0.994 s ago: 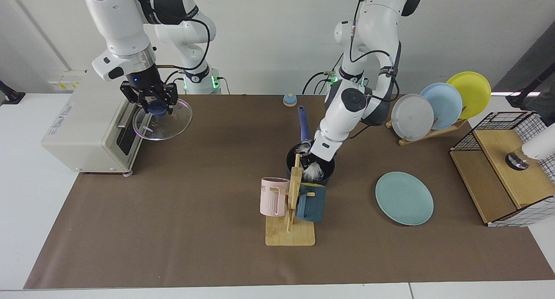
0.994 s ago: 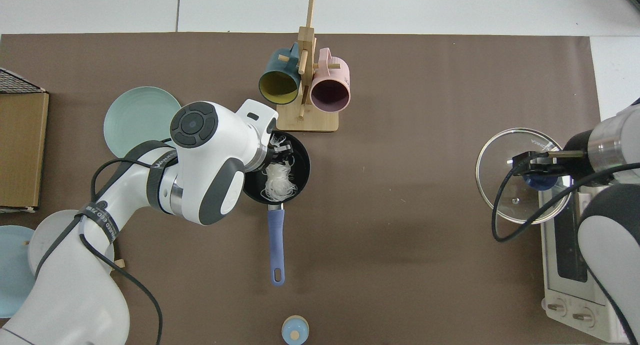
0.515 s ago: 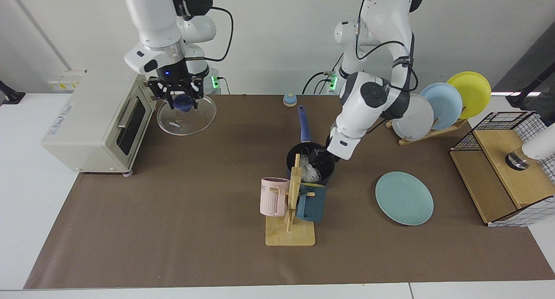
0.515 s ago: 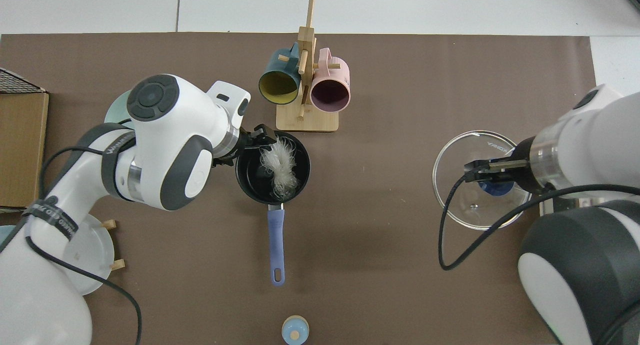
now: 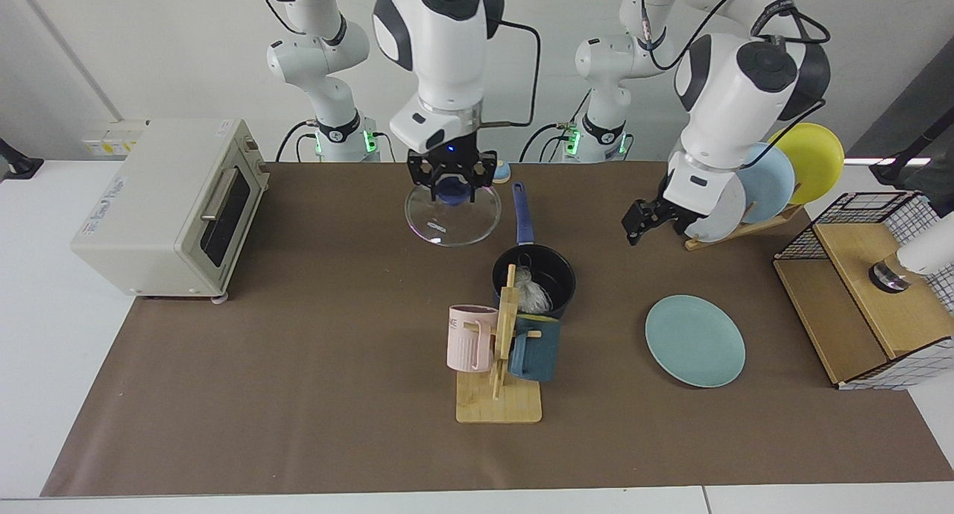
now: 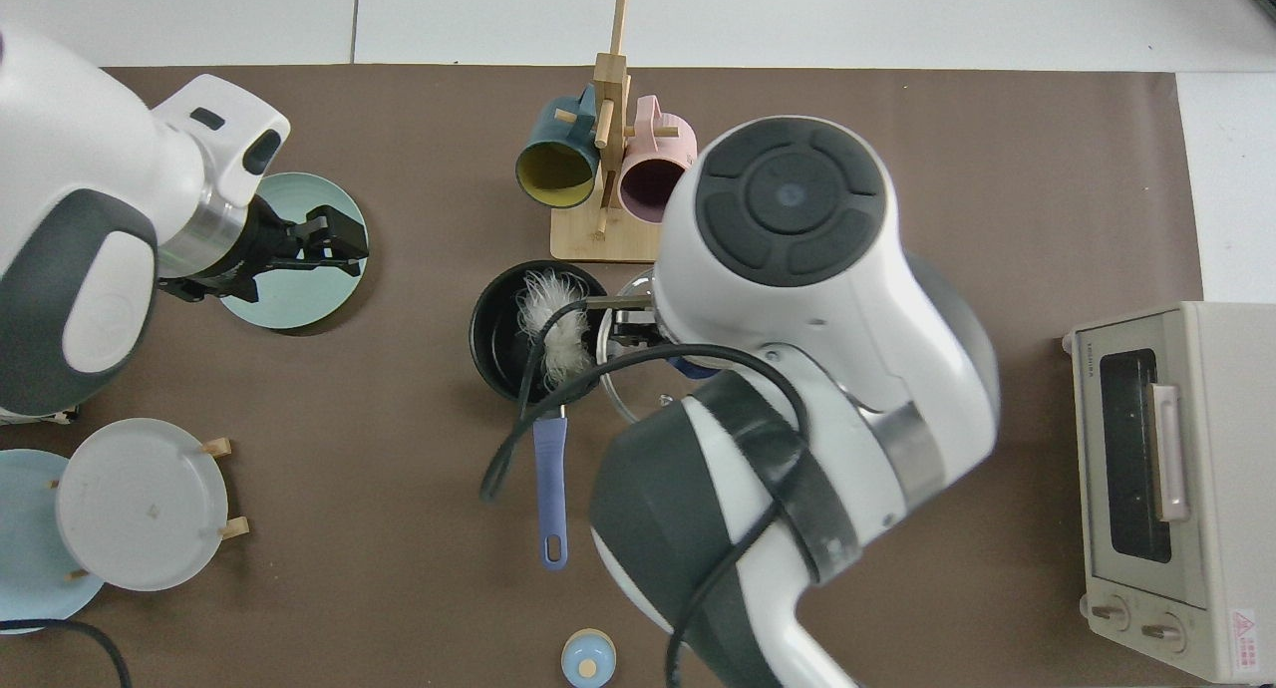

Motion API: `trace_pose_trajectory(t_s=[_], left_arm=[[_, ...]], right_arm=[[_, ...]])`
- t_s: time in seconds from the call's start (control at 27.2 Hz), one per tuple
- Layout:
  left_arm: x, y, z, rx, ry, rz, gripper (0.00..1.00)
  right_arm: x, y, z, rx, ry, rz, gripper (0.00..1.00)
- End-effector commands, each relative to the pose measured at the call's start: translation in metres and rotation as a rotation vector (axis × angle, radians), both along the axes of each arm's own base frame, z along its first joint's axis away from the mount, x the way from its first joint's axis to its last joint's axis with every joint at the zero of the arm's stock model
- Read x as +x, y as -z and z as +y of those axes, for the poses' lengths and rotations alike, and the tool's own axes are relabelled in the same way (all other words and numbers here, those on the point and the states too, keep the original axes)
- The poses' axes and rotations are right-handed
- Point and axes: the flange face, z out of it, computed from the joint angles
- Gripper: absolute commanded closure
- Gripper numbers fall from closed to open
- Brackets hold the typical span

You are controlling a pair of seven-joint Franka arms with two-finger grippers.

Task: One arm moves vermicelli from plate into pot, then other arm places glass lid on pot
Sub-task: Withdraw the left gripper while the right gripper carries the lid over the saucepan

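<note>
The black pot (image 5: 555, 274) with its long blue handle (image 5: 522, 214) stands mid-table, and the white vermicelli (image 5: 531, 296) lies inside it (image 6: 550, 321). My right gripper (image 5: 452, 188), lit blue, is shut on the blue knob of the glass lid (image 5: 452, 220), which hangs in the air just beside the pot; in the top view the arm hides most of the lid. My left gripper (image 5: 639, 227) is raised and open with nothing in it, hovering over the edge of the bare teal plate (image 5: 695, 340) in the top view (image 6: 337, 245).
A wooden mug rack (image 5: 499, 395) with a pink and a dark-blue mug stands right in front of the pot. A toaster oven (image 5: 164, 201) sits at one end; a stand of grey, blue and yellow plates (image 5: 775, 175) and a wire basket (image 5: 872, 290) sit at the other.
The right arm carried the lid from beside the oven over to the pot. The left gripper let go of the vermicelli, left the pot and rose back over the plate.
</note>
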Motion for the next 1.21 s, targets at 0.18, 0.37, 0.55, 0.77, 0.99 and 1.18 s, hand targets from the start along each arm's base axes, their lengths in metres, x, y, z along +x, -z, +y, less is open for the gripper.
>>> trace_pose_trajectory(t_s=[0.18,0.37,0.55,0.77,0.99,1.18], left_arm=[[-0.023,-0.043,0.083,0.038,0.097,-0.002,0.0],[-0.028,-0.047,0.116,-0.004,0.147,-0.013,0.0],[-0.029,-0.043,0.116,-0.002,0.163,-0.029,0.0],[-0.026,-0.039,0.111,-0.001,0.139,-0.059,0.0],[-0.029,-0.039,0.111,-0.002,0.105,-0.047,0.0],[-0.029,-0.039,0.112,-0.002,0.102,-0.044,0.0]], right_arm=[[0.026,0.066,0.103,-0.029,-0.002,-0.048,1.0],[0.03,0.092,0.118,-0.02,-0.017,-0.066,1.0],[0.034,0.112,0.126,-0.013,-0.025,-0.069,1.0],[0.045,0.138,0.133,0.007,-0.028,-0.098,1.0],[0.047,0.15,0.135,-0.001,-0.039,-0.103,1.0],[0.044,0.149,0.138,0.005,-0.042,-0.098,1.0]])
